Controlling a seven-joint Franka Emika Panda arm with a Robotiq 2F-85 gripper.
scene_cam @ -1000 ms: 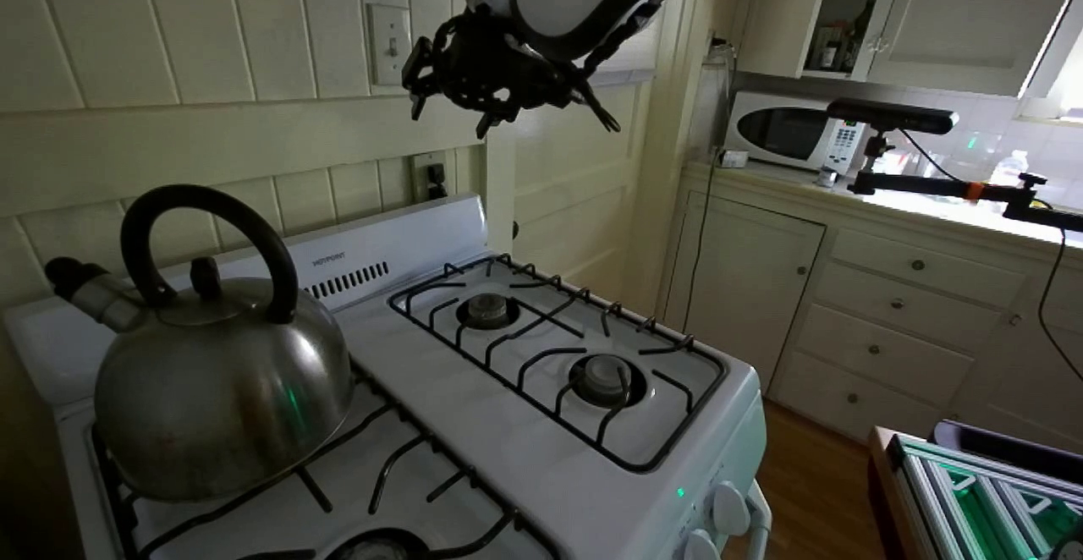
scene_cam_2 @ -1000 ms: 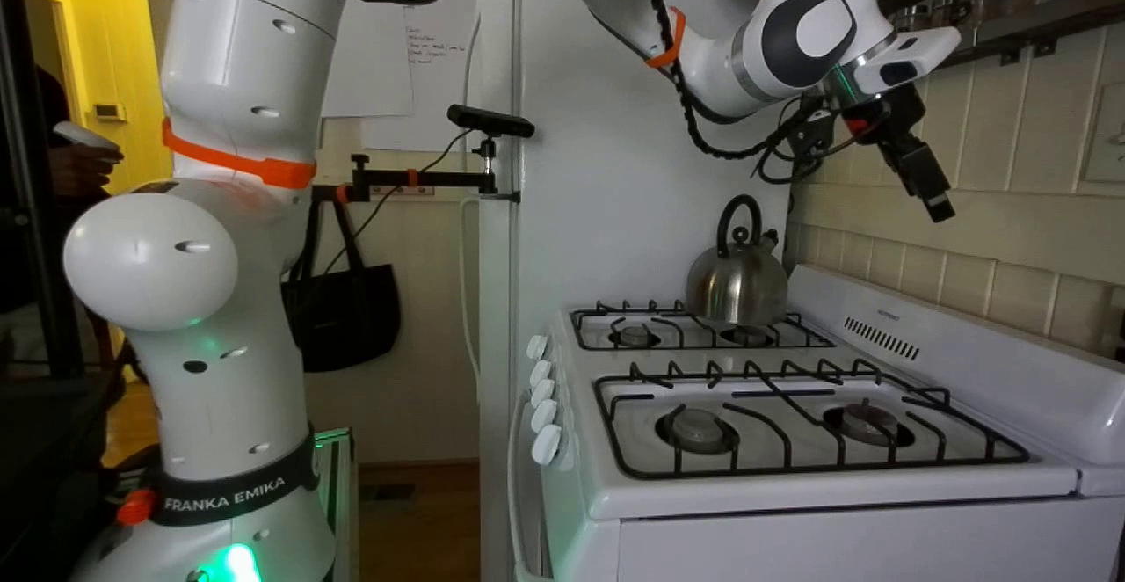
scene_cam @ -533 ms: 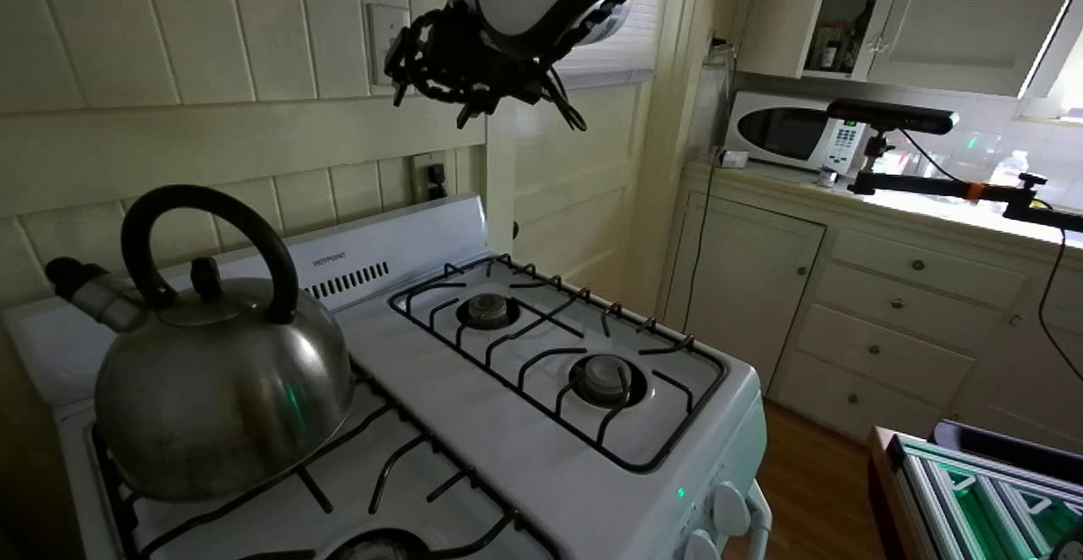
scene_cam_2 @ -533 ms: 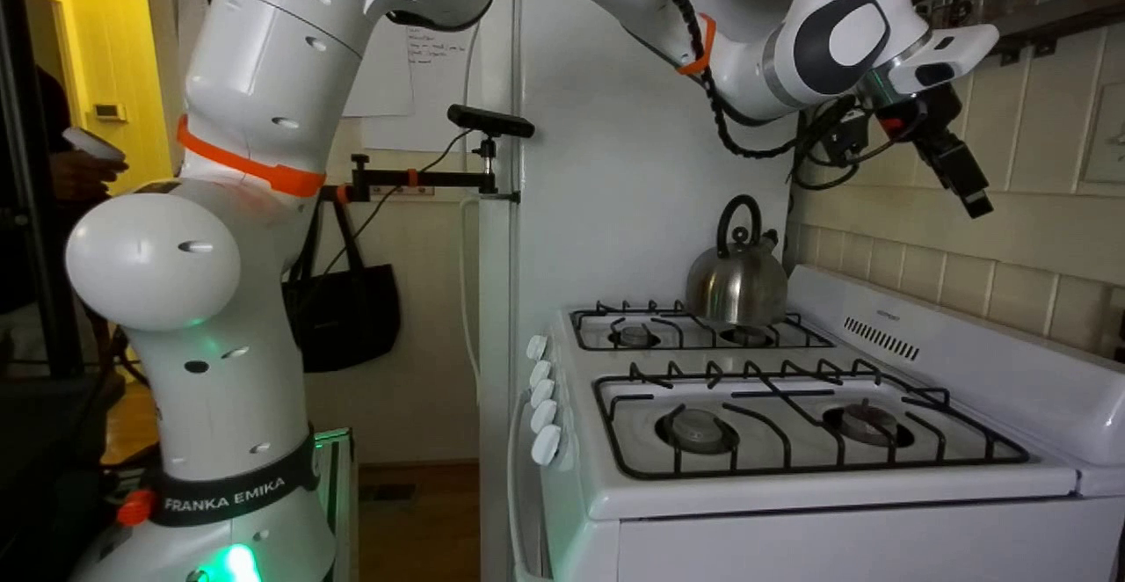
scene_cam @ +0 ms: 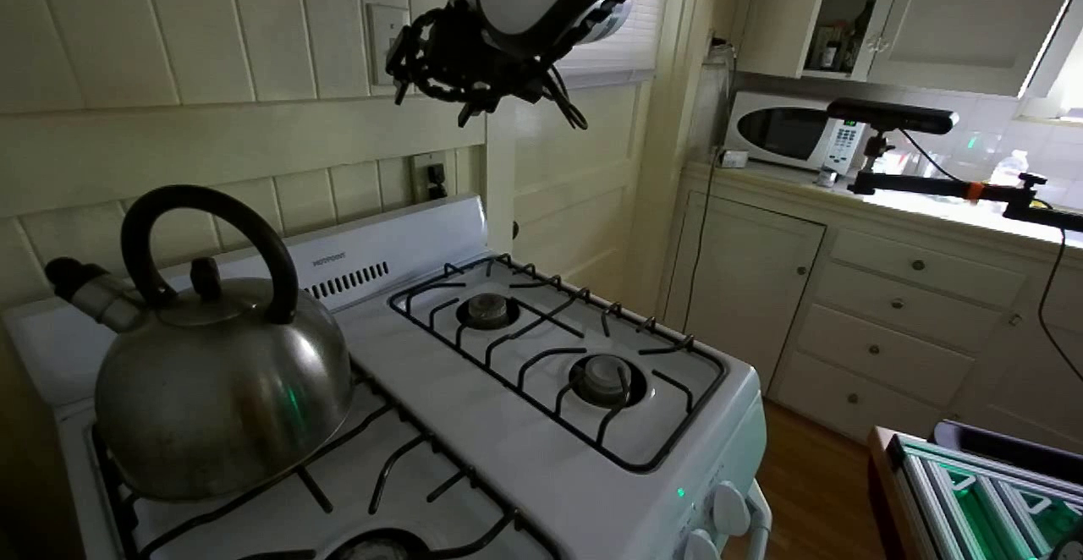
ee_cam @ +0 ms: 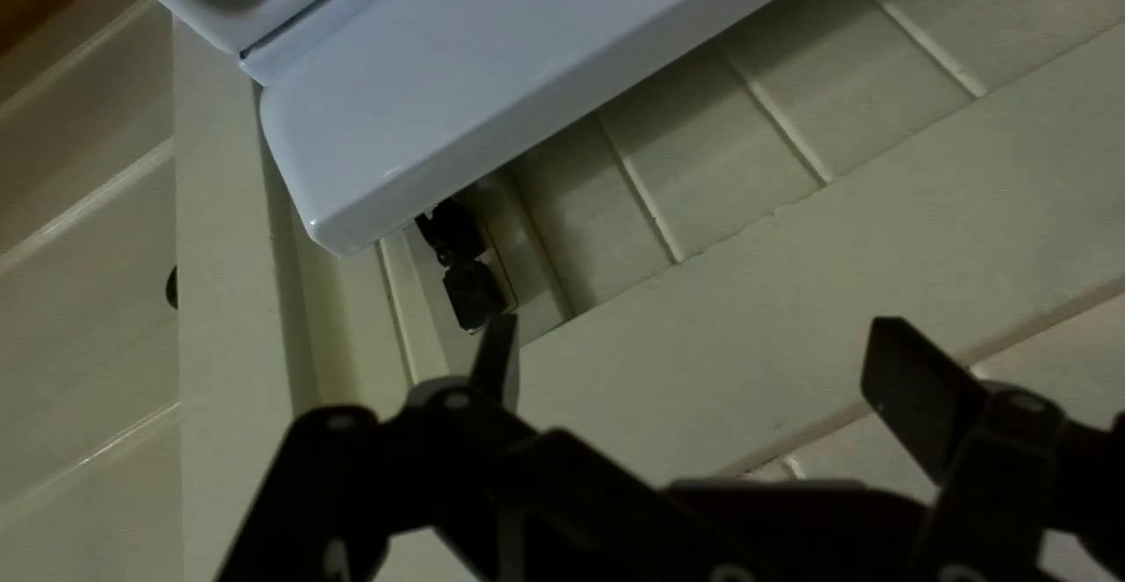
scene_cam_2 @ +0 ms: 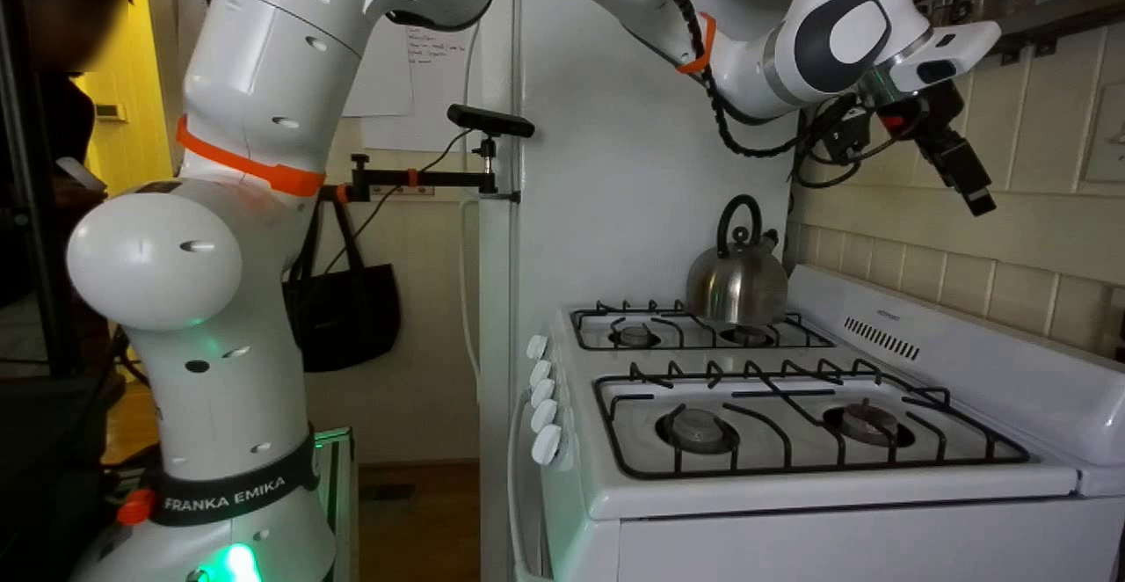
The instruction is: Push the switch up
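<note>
The switch (scene_cam: pixel 382 30), a small cream plate on the panelled wall (scene_cam: pixel 211 35) above the white stove (scene_cam: pixel 474 425), is partly covered by the dark gripper (ee_cam: pixel 690 345) in an exterior view; its toggle is hard to make out. In an exterior view, the plate (scene_cam_2: pixel 1106 138) is cut off by the right edge and is seen apart from the gripper. The arm (scene_cam_2: pixel 264 72) is cropped at the top in both exterior views — it is stretched over the stove, and the gripper is tilted down towards the wall. In the wrist view, its fingers (ee_cam: pixel 918 393) are spread wide apart — nothing is held between them.
</note>
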